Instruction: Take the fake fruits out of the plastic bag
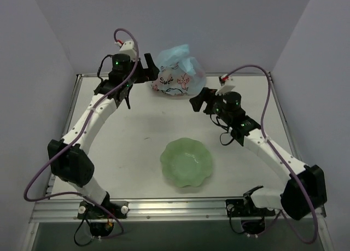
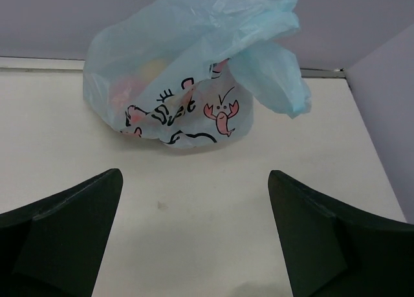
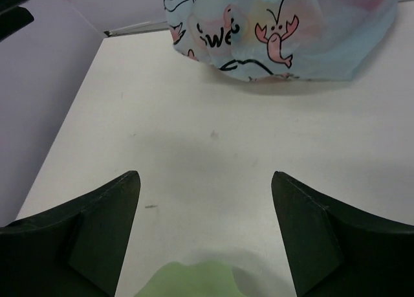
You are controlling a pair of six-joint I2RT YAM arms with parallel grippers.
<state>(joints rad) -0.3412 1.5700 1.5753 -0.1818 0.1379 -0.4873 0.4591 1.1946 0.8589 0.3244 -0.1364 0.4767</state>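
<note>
Currently, the left gripper (image 1: 149, 70) (image 2: 194, 177) has its two black fingers spread wide apart and holds nothing. It points rightward at the crinkly light-blue plastic bag with the white panel of pink cartoon figures and dark lettering (image 1: 175, 76) (image 2: 187, 83) (image 3: 291, 32). The left wrist view shows bare table between the fingertips and the bag. The right gripper (image 1: 198, 101) (image 3: 204, 177) also has its fingers parted and empty. It points at the same bag from the near right side, without contact.

The bag sits on the flat white table (image 1: 136, 125) at the middle of the far edge, between the two grippers. Its blue top is bunched and folded over toward the right. Blurred yellow and pink fake fruits (image 2: 152, 74) show faintly through the film.

The left arm runs from its base at the near left corner, bends at a black elbow joint near the left edge, and extends diagonally to the far side. The right arm mirrors it, with its elbow near the right edge and its forearm angled inward.

A pale green scalloped bowl (image 1: 186, 162) (image 3: 187, 281) stands near the table centre, below the right gripper and well apart from the bag.
</note>
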